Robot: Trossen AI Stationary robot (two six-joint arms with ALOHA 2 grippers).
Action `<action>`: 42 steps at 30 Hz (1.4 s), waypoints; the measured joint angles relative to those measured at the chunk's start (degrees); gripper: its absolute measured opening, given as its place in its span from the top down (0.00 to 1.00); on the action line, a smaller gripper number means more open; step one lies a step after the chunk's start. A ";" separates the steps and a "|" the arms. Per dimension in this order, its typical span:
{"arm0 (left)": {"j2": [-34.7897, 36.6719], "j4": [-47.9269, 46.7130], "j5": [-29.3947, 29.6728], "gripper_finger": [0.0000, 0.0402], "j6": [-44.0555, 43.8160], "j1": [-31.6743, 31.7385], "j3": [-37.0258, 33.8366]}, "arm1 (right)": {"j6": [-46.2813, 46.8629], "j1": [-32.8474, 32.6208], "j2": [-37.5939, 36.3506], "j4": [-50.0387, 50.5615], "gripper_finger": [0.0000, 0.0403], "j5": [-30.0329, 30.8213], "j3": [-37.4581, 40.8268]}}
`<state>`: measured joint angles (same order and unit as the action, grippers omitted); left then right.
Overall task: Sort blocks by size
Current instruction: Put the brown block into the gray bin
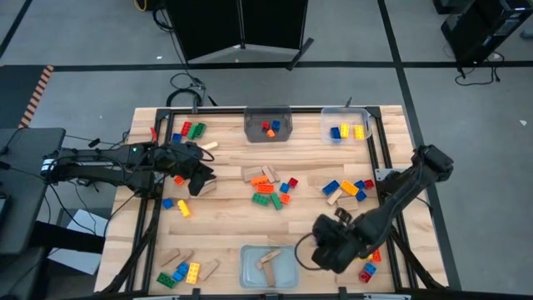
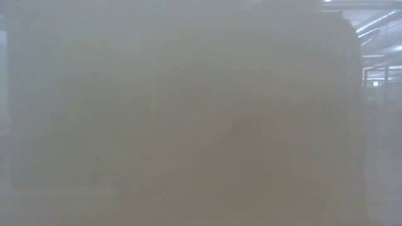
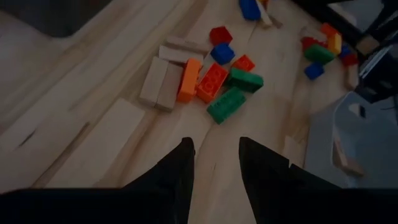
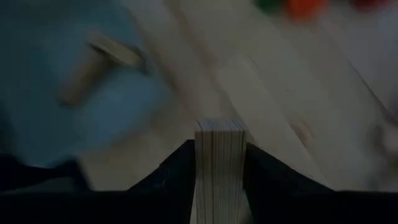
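1. Right now the right gripper (image 4: pixel 219 180) is clamped on a tan wooden block (image 4: pixel 219 163), held upright between its two fingers; in the high view it sits near the table's 5 o'clock edge, just beside the clear bin (image 1: pixel 268 265) at 6 o'clock.
2. That bin holds a few tan wooden pieces (image 1: pixel 268 262).
3. Over at 9 o'clock, the left gripper (image 3: pixel 214 163) hangs above bare wood with its fingers parted and nothing between them.
4. Ahead of it lies the centre cluster (image 3: pixel 214 84): orange, red, green and blue studded bricks touching about four tan blocks.
5. Two more bins stand at 12 and 1 o'clock, the dark-looking one (image 1: pixel 267 125) with small red, orange and blue bricks, the other (image 1: pixel 347 125) with yellow and blue ones.
6. Loose groups lie at 11, 3 and 7 o'clock on the table (image 1: pixel 225 221).
7. The low view shows mostly haze, with ceiling lights at its right edge.
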<state>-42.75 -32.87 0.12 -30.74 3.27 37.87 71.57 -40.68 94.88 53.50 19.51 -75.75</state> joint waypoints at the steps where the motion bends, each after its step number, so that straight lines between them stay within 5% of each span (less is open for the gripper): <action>1: 0.00 0.54 0.00 0.66 0.00 0.00 0.00 | -3.25 1.02 -0.57 -2.67 0.70 0.15 0.00; 11: 0.00 2.25 -1.06 0.66 0.00 0.00 0.00 | -26.53 9.74 7.61 -27.07 0.70 -13.56 -0.07; 18: 0.00 0.77 -4.74 0.66 0.00 -0.02 0.00 | -24.98 10.75 13.00 -33.86 0.67 -21.74 -0.07; 42: -0.01 0.60 -4.72 0.66 0.49 -0.02 0.00 | -20.76 15.11 11.07 -35.32 0.61 -28.41 -0.11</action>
<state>-42.76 -32.27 -4.60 -30.25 3.25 37.87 50.81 -25.57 105.95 18.19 -8.90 -75.85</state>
